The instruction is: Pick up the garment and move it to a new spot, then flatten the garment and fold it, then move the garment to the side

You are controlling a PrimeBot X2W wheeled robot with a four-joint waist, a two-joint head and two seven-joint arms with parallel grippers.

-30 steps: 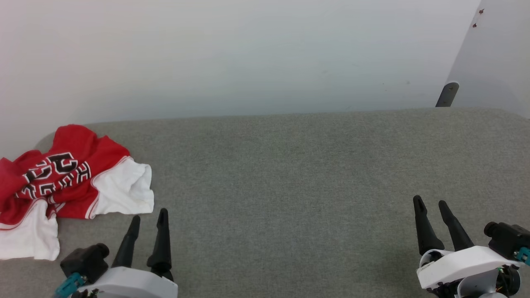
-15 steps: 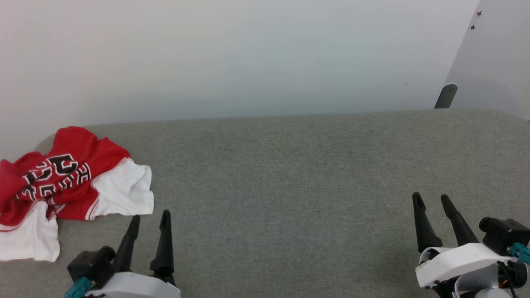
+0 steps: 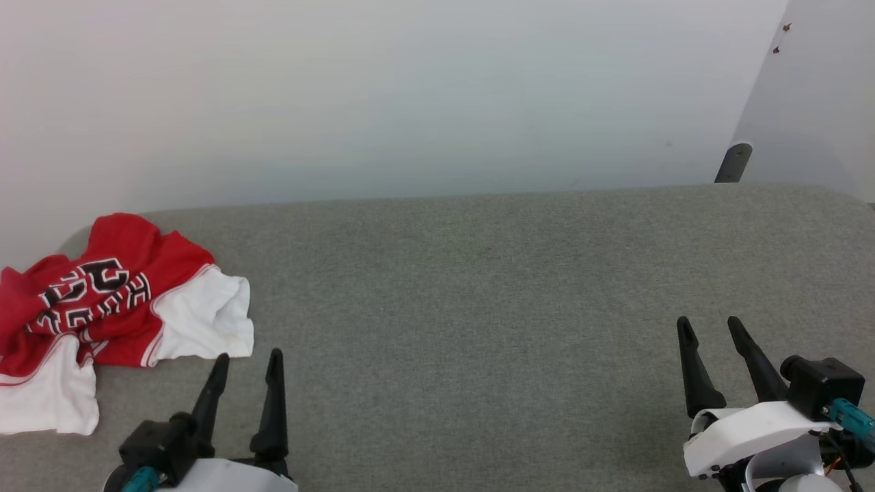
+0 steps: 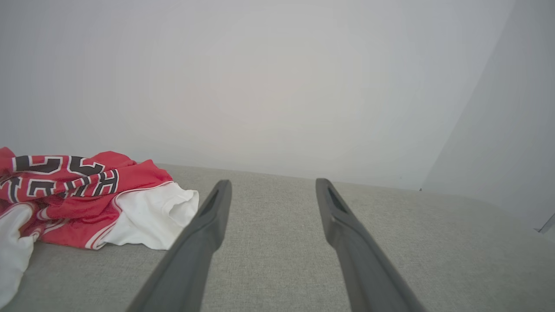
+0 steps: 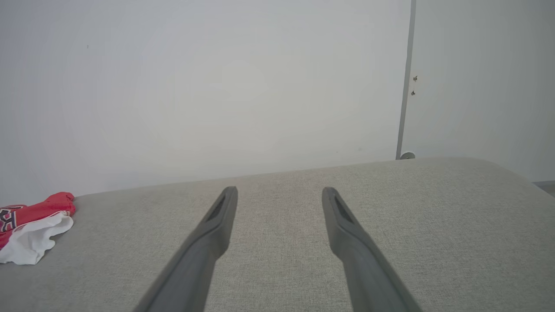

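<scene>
Grey woven upholstered surface [image 3: 478, 307]; plain white wall [image 3: 376, 89] behind it; short dark bracket [image 3: 733, 162] at far right; pale side panel [image 3: 820, 102] adjoining.

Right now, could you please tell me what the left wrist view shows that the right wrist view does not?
Left wrist view: the garment close up, with its rows of lettering and the white sleeve opening near the left claw. Right wrist view: the right claw, and a vertical strip on the wall with two small dark marks beside it. Both: the garment crumpled at the left on the grey padded surface, the pale wall behind, and an open claw holding nothing.
</scene>
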